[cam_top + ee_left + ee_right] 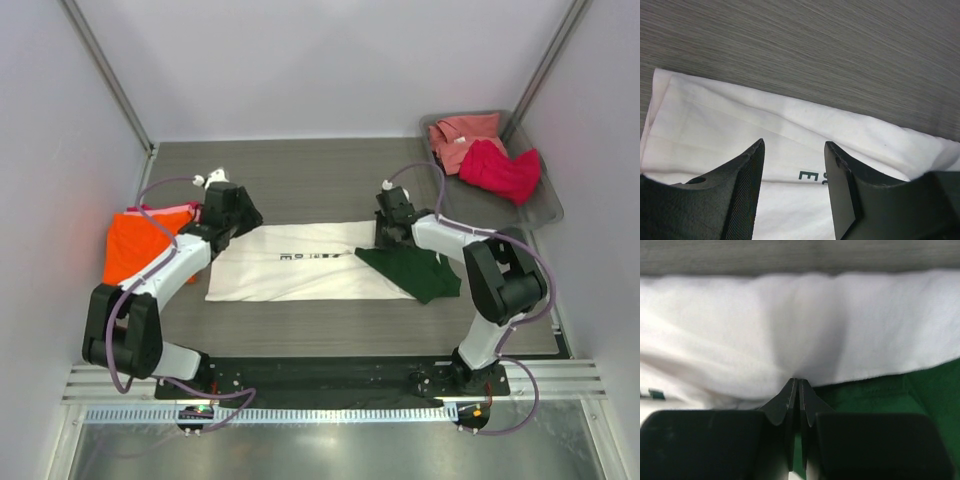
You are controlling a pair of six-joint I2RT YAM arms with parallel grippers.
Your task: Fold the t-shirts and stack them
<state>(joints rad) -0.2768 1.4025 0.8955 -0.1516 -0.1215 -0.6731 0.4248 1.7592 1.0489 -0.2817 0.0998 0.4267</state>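
On worktop: cream tee flat at centre of top view, half folded, green sleeve out at lower right. Right end effector pinched together, empty, just over its cloth by the sleeve. Left end effector apart over the left end, gripping nothing. Next, probably: clamp both, then lift both evenly.

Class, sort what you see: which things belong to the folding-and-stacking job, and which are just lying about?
Belong to the job: cream t-shirt, orange t-shirt, pink t-shirt, salmon t-shirt, crimson t-shirt.
Just lying about: grey tray under the salmon and crimson ones, table.
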